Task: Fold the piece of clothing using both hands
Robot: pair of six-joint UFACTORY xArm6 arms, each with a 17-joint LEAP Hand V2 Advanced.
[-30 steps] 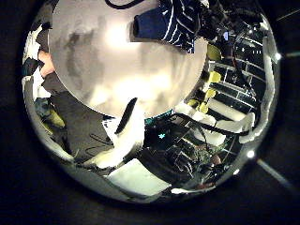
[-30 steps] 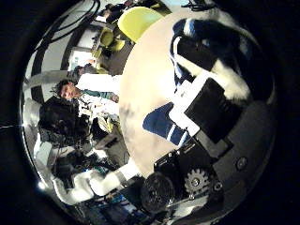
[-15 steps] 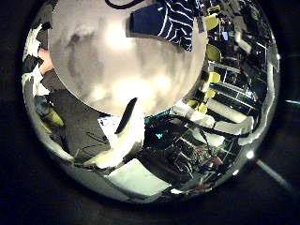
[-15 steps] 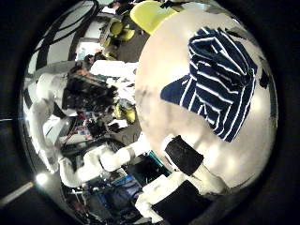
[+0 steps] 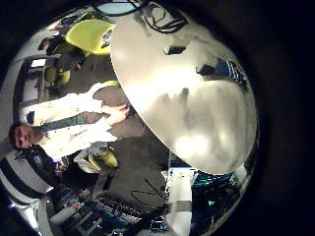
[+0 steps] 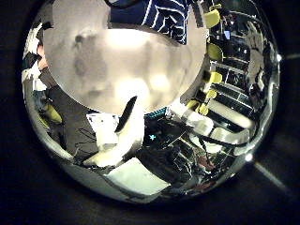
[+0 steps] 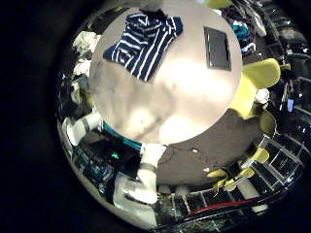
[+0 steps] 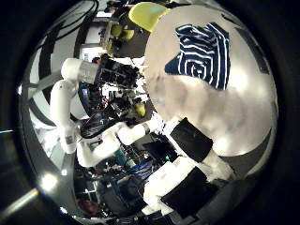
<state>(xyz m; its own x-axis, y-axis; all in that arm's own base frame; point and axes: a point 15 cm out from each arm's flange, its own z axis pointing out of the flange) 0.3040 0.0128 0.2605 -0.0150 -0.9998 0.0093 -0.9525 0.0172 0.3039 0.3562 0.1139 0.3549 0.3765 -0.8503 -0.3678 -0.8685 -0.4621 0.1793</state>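
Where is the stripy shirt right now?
The striped shirt lies bunched on the round table near its edge, as the right little finger side palm view shows. A dark flat tablet lies beside it, apart, and no hand touches it.

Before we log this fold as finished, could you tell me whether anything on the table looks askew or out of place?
The striped garment lies alone on the round table, bunched and lopsided rather than in a neat rectangle, with uneven edges. Neither hand touches it. A flat dark tablet-like item lies apart from it on the same table. Nothing looks spilled or damaged.
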